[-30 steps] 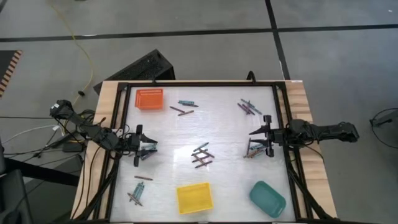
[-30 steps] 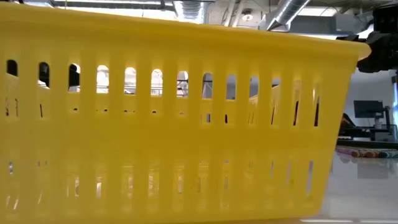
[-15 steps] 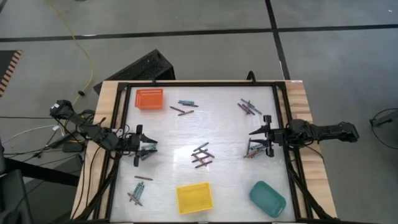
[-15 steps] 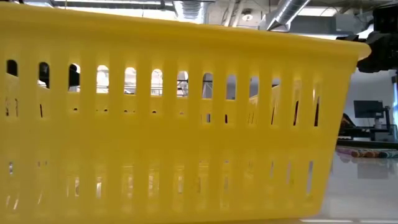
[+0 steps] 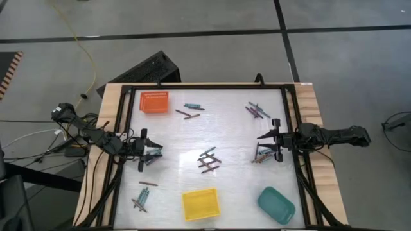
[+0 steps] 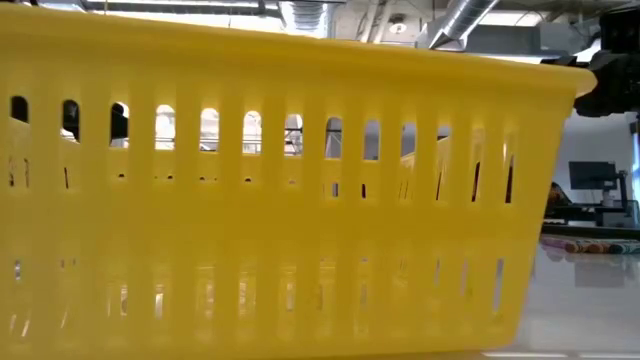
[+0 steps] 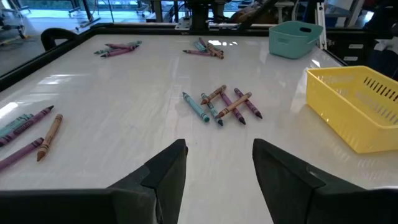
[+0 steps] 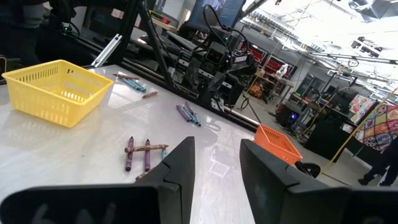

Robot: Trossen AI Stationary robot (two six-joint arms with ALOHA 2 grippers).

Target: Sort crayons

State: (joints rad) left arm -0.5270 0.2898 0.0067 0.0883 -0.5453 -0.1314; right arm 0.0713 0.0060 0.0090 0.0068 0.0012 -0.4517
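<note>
Crayons [image 5: 208,160] scattered in small clusters across frame centre and edges, none yet in trays: thin short sticks, reddish-brown, teal, purple. Left gripper [image 5: 146,154] at frame left, right gripper [image 5: 271,142] at right, both spread apart, empty. Best isolating one crayon, pinching mid-length.

The yellow tray [image 6: 270,190] filled nearly the whole low view and hid most of the table behind it. Only a strip at the lower right stayed open, where a few crayons [image 6: 590,243] lay too blurred to count. A dark arm part [image 6: 612,75] was cut off by the upper right edge. In the high view, the crayons near the left gripper [image 5: 147,156] were too small to tell colours. In the left wrist view, the yellow tray [image 7: 357,109] ran off the right edge.
</note>
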